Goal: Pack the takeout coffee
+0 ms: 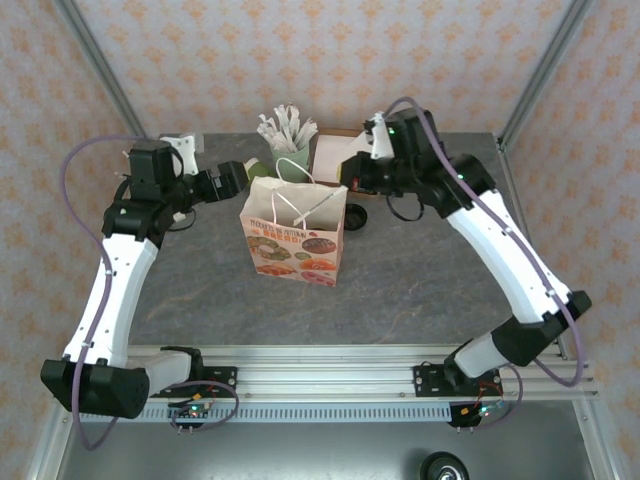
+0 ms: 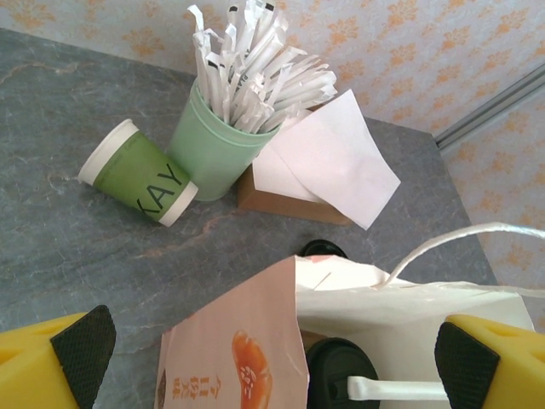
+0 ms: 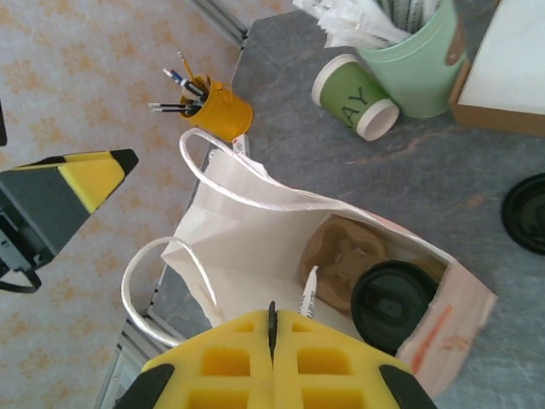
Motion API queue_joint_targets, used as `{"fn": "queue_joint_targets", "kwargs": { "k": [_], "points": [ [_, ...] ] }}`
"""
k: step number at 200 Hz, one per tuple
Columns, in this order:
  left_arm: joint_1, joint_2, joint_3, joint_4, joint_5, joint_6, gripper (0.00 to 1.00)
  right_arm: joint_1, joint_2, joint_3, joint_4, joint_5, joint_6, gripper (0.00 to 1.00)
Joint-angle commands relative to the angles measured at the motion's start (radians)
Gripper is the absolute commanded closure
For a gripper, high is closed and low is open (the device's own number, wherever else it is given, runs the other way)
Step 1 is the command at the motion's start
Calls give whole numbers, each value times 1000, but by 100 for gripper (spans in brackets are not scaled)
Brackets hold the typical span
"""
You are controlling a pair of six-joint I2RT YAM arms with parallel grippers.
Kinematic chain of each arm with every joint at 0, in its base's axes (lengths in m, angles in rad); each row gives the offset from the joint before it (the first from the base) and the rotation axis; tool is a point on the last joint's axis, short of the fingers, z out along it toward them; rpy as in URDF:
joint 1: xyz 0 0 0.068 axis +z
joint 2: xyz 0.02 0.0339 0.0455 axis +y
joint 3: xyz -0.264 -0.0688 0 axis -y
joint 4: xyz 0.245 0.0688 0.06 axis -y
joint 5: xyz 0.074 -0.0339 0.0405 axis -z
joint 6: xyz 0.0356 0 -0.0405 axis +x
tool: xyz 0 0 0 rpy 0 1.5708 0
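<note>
Grey stone-look desk, patterned wallpaper behind.

Item: takeout coffee, upright with its black lid uppermost, long axis vertical, inside the white paper bag at frame centre. It shares the bag with a brown cardboard piece.

Right claw: fingers pressed together, gripping a wrapped stick by its end, above the bag mouth. The cup sits just to its lower right, so this arm is judged nearer.

Left claw: spread wide, empty, over the bag's edge.

Upper frame: pale green cup full of wrapped sticks; lidless green cup on its side; spare lid loose on the desk.
</note>
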Motion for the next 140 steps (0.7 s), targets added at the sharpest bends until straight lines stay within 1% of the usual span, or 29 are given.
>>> {"fn": "queue_joint_targets", "kwargs": {
  "k": [1, 12, 20, 29, 37, 42, 48, 58, 68, 80, 105, 121, 131, 140],
  "points": [
    [5, -18, -23, 36, 15, -26, 0, 32, 57, 9, 204, -61, 43, 100],
    [5, -18, -24, 37, 5, -30, 0, 62, 118, 20, 270, -69, 71, 100],
    [5, -20, -25, 41, -5, -34, 0, 88, 162, 42, 285, -53, 83, 99],
    [5, -21, -24, 44, -15, -34, 0, 105, 206, 77, 267, -23, 82, 84],
    [5, -22, -22, 45, -29, -34, 0, 107, 232, 105, 236, -14, 75, 58],
    [5, -20, -20, 43, -40, -32, 0, 106, 243, 123, 209, 2, 61, 46],
    [5, -19, -16, 38, -49, -27, 0, 103, 246, 149, 156, 32, 40, 38],
    [5, -14, -8, 31, -63, -18, 0, 86, 239, 185, 80, 87, 9, 30],
    [5, -8, -3, 22, -80, -10, 0, 43, 217, 201, 22, 103, -3, 25],
    [5, 0, 9, 9, -101, -2, 0, -29, 173, 177, -16, 121, 15, 19],
    [5, 12, 22, 6, -105, 6, 0, -194, 64, -20, 52, 78, 53, 11],
    [5, 19, 26, 2, -92, 8, 0, -285, 29, -137, 104, 56, 97, 9],
    [5, 23, 25, -2, -82, 9, 0, -344, 31, -201, 120, 87, 163, 8],
    [5, 26, 27, -7, -80, 7, 0, -404, 51, -256, 151, 72, 228, 8]
  ]
}}
